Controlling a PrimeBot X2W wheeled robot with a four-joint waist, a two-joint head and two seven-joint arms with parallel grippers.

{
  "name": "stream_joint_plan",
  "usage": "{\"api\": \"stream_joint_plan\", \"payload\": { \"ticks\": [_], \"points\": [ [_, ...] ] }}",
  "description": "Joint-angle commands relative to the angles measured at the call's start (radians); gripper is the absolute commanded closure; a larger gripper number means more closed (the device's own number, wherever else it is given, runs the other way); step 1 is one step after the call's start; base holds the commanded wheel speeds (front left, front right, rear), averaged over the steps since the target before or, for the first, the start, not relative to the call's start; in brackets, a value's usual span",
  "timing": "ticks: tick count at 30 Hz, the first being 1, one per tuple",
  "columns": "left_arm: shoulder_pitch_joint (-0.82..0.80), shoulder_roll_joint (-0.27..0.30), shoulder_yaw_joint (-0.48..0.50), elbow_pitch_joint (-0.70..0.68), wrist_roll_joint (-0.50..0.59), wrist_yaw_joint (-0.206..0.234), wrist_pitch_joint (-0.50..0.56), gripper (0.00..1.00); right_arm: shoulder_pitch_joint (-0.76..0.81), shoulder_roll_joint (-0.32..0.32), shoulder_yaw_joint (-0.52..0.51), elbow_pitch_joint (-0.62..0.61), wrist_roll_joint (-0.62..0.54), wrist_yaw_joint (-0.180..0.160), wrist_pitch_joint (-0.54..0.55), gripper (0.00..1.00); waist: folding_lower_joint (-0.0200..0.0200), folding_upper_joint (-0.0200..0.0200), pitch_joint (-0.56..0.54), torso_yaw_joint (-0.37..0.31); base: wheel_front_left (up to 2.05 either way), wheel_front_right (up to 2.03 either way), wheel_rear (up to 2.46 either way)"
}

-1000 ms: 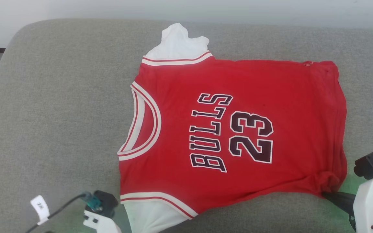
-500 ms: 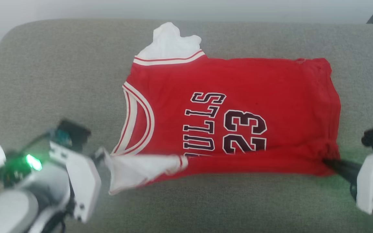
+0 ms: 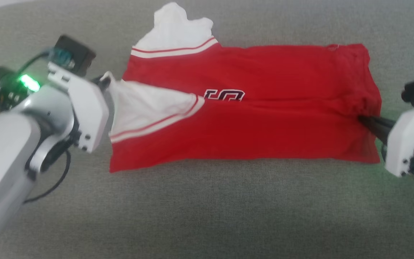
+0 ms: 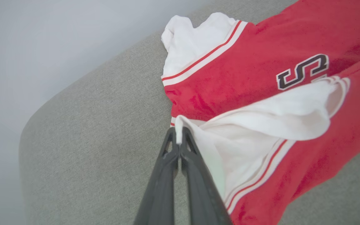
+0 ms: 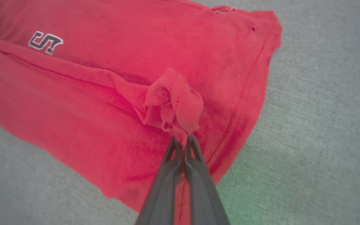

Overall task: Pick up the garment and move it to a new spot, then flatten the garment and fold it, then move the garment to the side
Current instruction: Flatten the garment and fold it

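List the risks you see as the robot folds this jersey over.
1. The left claw pinches only the sleeve tip; it might slip free mid-fold.
2. The right claw grips a bunched hem wad, so the jersey may land creased.

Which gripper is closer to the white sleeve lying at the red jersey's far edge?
Left. The left gripper, pinching the other sleeve, is near the far white sleeve; the right gripper pinches the red jersey at the opposite, hem end.

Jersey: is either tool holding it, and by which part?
Both hold the jersey. Left tool is shut on the edge of the folded-over white sleeve; right tool is shut on a bunched hem corner.
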Motion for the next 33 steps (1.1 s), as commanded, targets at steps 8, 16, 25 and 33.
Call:
{"api": "stream_joint_plan", "payload": {
  "ticks": [8, 16, 25, 33],
  "points": [
    [-0.103, -0.128, -0.044, 0.255, 0.000, -0.094, -0.043, 1.00, -0.121, 0.081, 0.053, 0.137, -0.049, -0.002, 0.012, 1.00, 0.0000, 0.0000, 0.051, -0.015, 0.00, 0.00, 0.00],
    [-0.124, -0.221, -0.071, 0.459, -0.042, -0.150, -0.041, 1.00, -0.172, 0.125, 0.125, 0.234, -0.039, -0.001, 0.026, 1.00, 0.0000, 0.0000, 0.065, -0.020, 0.00, 0.00, 0.00],
    [-0.133, -0.263, -0.047, 0.567, -0.118, -0.143, 0.009, 0.00, -0.210, 0.132, 0.153, 0.283, -0.008, -0.001, 0.064, 0.00, 0.0000, 0.0000, 0.046, -0.020, 0.00, 0.00, 0.00],
    [-0.114, -0.253, -0.013, 0.531, -0.147, -0.079, 0.032, 0.00, -0.198, 0.097, 0.098, 0.211, -0.005, -0.001, 0.002, 0.00, 0.0000, 0.0000, 0.001, 0.001, 0.00, 0.00, 0.00]
  ]
}}
